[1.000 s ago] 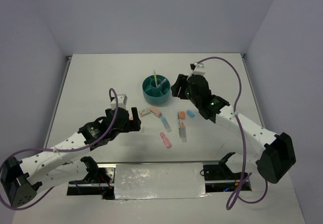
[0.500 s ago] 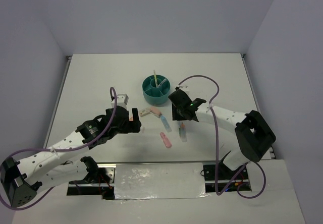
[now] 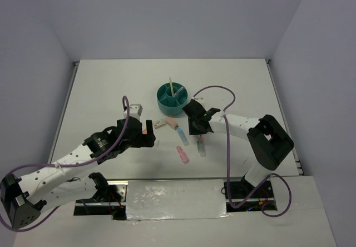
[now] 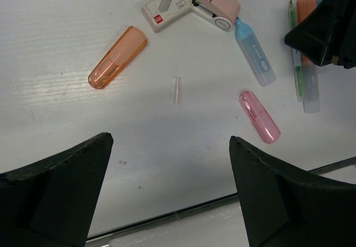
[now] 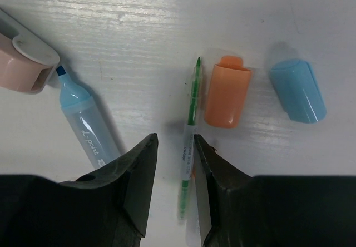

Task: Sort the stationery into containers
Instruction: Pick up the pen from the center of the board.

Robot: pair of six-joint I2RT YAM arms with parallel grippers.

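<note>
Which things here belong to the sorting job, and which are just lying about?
Job: teal organizer, green pen, blue highlighter, orange cap, blue cap, pink cap, pink stapler, white eraser, clear clip.
Lying about: foil strip at near edge.

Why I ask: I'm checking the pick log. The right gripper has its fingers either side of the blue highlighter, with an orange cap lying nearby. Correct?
Not quite. In the right wrist view the right gripper has its fingers either side of the thin green pen, not the blue highlighter, which lies outside them. The orange cap does lie nearby.
</note>
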